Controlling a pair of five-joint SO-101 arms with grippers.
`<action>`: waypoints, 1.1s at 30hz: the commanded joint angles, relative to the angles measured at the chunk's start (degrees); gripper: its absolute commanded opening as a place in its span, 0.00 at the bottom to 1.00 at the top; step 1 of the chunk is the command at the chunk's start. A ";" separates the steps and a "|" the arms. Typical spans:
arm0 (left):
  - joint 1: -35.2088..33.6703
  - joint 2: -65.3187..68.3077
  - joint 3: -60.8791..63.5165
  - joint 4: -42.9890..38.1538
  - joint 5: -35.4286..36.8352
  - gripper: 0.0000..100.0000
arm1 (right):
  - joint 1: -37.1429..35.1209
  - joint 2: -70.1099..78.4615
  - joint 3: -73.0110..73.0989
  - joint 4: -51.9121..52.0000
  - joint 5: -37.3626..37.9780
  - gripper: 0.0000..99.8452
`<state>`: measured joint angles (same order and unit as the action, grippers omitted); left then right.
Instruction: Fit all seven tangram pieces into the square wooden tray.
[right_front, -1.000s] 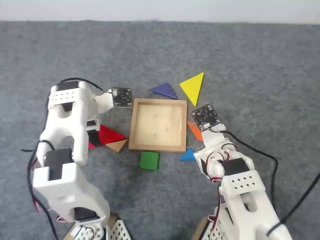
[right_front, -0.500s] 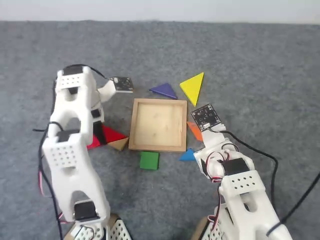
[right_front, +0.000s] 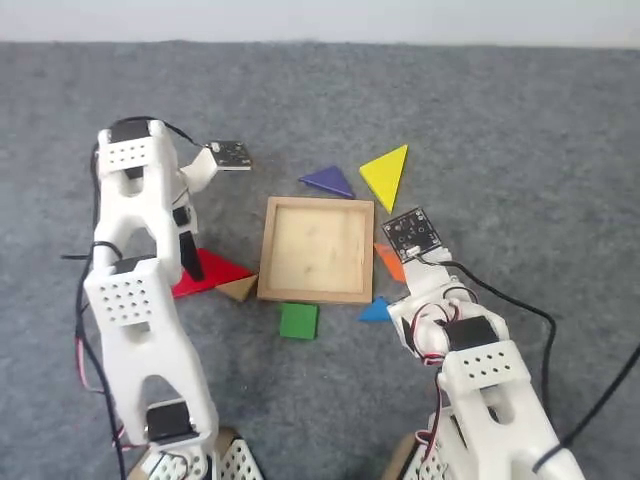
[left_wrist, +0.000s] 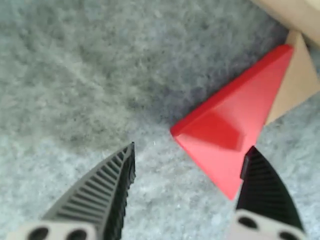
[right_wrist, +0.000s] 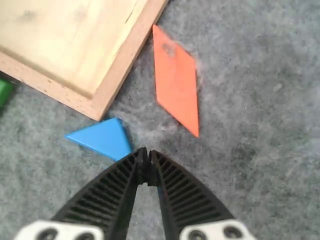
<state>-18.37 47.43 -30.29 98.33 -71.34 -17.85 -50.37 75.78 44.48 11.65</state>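
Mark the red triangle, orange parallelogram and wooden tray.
red triangle (left_wrist: 232, 127): left wrist view, middle of its top face.
orange parallelogram (right_wrist: 175, 80): right wrist view, centre of its face.
wooden tray (right_front: 316, 295): high view, front rim.

Your left arm, right arm: white printed shells, hole-grid panels, black servos. Black cable, red wires on right arm. Square black camera boards. Fingers black, ribbed, white screw-holed bases.

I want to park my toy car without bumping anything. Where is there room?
The tray is bare inside. The mat is open beyond the purple triangle and yellow triangle. It is crowded round the tray: red triangle, green square, blue triangle, orange piece.
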 joint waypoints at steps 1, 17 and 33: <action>0.00 -2.02 -0.40 2.02 2.64 0.33 | 0.66 0.31 -3.69 0.48 -0.70 0.01; -1.32 -40.70 41.71 -21.01 4.57 0.33 | 0.84 0.40 -3.34 0.48 -0.62 0.01; -0.70 -49.05 62.64 -38.51 0.44 0.38 | -7.08 0.40 -1.23 -2.86 -1.05 0.01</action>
<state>-19.25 -1.80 36.26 60.35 -70.37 -21.89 -50.37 75.78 42.99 11.12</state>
